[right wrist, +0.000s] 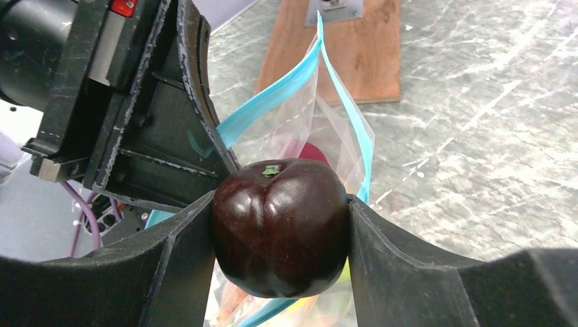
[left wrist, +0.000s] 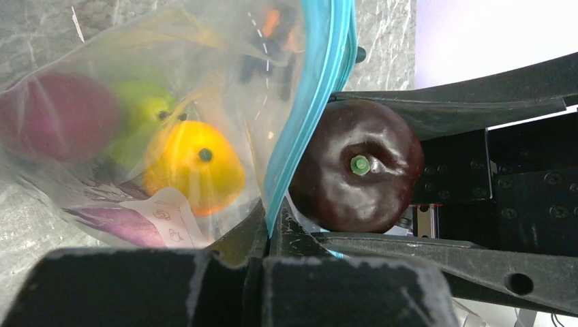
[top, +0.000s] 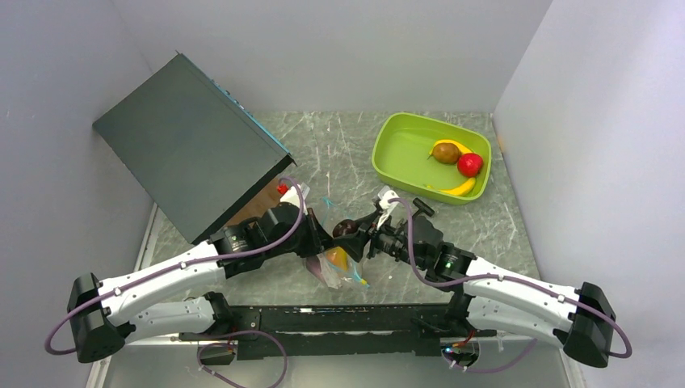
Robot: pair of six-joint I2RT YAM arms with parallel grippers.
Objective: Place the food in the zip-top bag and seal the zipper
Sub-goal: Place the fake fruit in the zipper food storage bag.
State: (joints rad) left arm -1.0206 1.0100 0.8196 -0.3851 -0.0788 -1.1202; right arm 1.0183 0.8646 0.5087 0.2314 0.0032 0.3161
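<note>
The worktop (top: 339, 153) carried the part-full bag (top: 338, 268) between the arms. It was floppy film, best held by its stiffer zipper (left wrist: 310, 109), where the left gripper (left wrist: 267, 235) was clamped tight. The right gripper (right wrist: 281, 228) clasped the plum (left wrist: 354, 174) at the bag's mouth. The plum looked light, hard and glossy, likely slippery, so a hold across its widest part suited it.

The left claw (left wrist: 267, 228) pinches the clear zip-top bag (left wrist: 82, 41) at its zipper (left wrist: 310, 102). Inside sit an orange (left wrist: 194, 170), a green apple (left wrist: 140, 112) and something purple (left wrist: 58, 126), perhaps two pieces. Just outside, the right claw (left wrist: 341, 170) grips a dark plum (left wrist: 361, 184).
</note>
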